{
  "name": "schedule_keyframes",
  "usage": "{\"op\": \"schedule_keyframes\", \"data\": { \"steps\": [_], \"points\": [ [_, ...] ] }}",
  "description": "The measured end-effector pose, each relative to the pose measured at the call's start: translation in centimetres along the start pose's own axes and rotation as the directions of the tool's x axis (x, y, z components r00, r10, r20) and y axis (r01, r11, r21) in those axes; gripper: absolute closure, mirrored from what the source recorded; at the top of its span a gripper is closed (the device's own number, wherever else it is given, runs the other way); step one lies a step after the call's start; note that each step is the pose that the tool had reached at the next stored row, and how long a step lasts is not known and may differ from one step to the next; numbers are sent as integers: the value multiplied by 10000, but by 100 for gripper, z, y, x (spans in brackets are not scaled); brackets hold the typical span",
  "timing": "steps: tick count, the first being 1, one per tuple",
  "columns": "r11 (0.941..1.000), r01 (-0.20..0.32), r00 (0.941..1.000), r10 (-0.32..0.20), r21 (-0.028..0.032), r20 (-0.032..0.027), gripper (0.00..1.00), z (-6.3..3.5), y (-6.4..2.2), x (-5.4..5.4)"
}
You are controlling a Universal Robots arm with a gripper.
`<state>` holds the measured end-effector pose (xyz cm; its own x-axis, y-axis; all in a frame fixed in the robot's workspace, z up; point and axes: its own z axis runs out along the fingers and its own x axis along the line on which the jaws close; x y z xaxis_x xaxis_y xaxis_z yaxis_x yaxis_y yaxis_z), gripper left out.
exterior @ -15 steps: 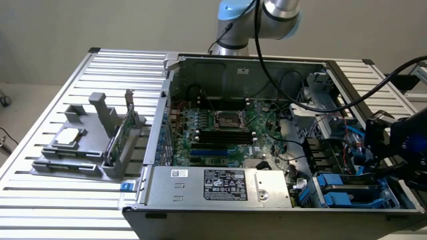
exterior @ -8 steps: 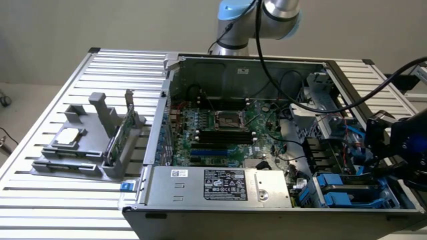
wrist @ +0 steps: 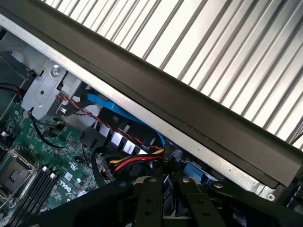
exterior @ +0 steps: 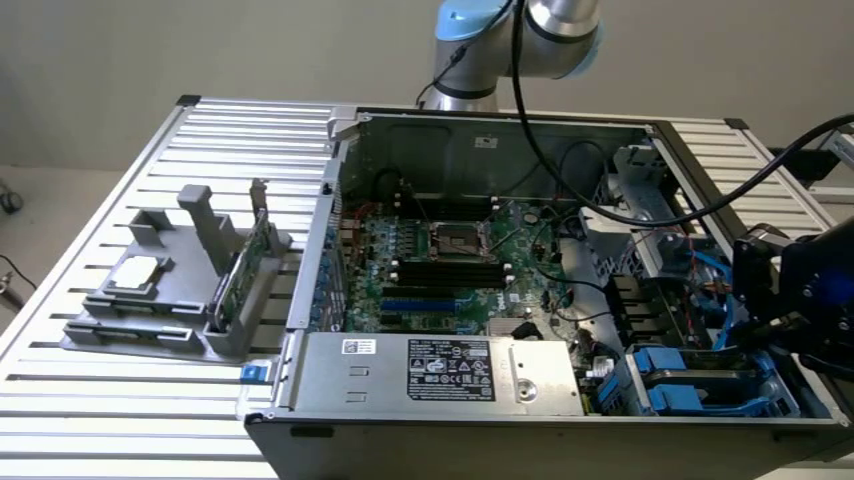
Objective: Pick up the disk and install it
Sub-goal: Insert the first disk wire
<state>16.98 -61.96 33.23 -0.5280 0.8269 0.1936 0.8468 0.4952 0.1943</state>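
Observation:
My black gripper (exterior: 763, 335) hangs over the drive bays at the front corner of the open computer case, on the exterior view's right. Blue carrier frames fill those bays, and I take the blue-edged unit there for the disk (exterior: 687, 388). In the wrist view my gripper (wrist: 169, 183) has both fingers (wrist: 147, 201) close together with only a thin dark slit between them. Nothing shows in that slit. A blue carrier edge (wrist: 204, 172) lies just past the fingertips. The disk's label is hidden.
A grey holder (exterior: 174, 325) on the slatted table (exterior: 120, 420) at the exterior view's left carries a small silver chip (exterior: 140, 272) and an upright green card (exterior: 238, 280). The power supply (exterior: 441, 368), motherboard (exterior: 447, 255), red and yellow cables (wrist: 135, 161) and case rim (wrist: 189, 111) crowd the bay.

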Motion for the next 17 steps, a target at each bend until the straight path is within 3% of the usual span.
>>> {"op": "schedule_keyframes", "data": {
  "steps": [2,7,13,15,17],
  "points": [
    [10000,-17,10000,17,-4,2,82,0,-4,2],
    [9998,-205,9998,205,-82,-29,82,-13,-75,49],
    [9974,-698,9975,699,-155,47,82,-15,-102,66],
    [9964,-844,9964,844,-81,15,82,-17,-105,68],
    [9956,-928,9956,929,111,-77,82,-18,-114,74]
  ]
}}
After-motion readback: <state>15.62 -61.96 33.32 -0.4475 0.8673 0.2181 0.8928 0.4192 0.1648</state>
